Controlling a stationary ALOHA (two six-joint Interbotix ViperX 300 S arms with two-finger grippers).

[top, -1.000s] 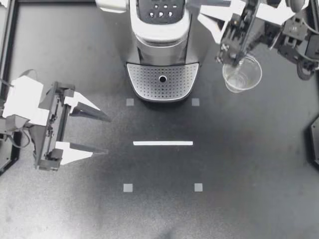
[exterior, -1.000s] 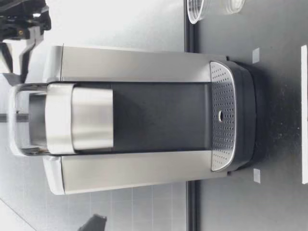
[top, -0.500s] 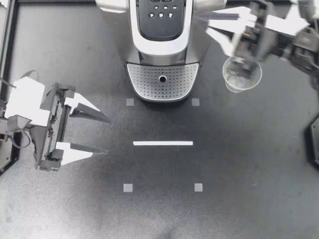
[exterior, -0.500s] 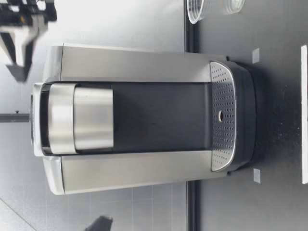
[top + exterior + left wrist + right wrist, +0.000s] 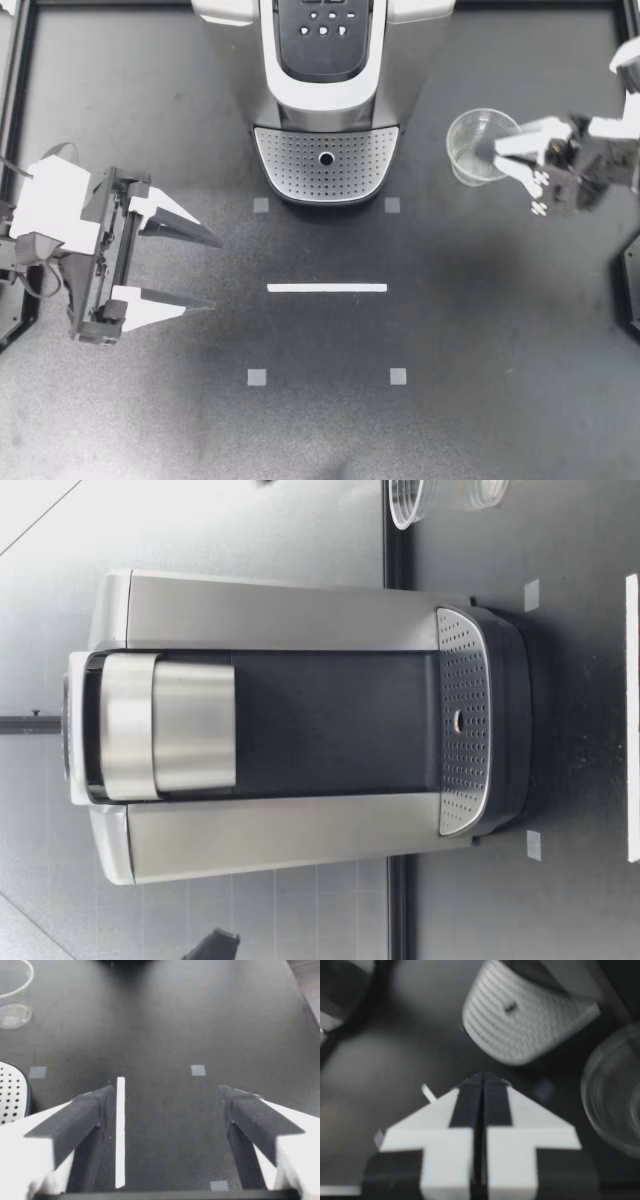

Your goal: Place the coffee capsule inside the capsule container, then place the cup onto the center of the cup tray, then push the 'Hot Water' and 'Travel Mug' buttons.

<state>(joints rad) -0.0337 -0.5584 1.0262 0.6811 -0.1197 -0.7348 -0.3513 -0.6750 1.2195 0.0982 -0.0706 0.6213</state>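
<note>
The coffee machine (image 5: 325, 90) stands at the back centre with its lid down, its buttons (image 5: 325, 20) facing up and its perforated cup tray (image 5: 326, 160) bare. No capsule shows in any view. A clear plastic cup (image 5: 478, 150) stands upright on the table to the right of the tray. My right gripper (image 5: 499, 150) comes in from the right, shut on nothing, its tip over the cup's right rim. In the right wrist view the shut fingers (image 5: 470, 1105) point toward the tray (image 5: 530, 1020), with the cup (image 5: 615, 1090) beside them. My left gripper (image 5: 208, 270) rests open at the left.
A white tape line (image 5: 327, 288) and small grey squares (image 5: 257, 377) mark the dark table in front of the machine. The left wrist view has the tape line (image 5: 120, 1130) between the open fingers (image 5: 87, 1112) and the cup (image 5: 12, 995) far ahead.
The machine's lid has gone from raised to shut. My right arm has left the machine's top and swung down to the right, its shut tip now at the cup. The left arm has not moved.
</note>
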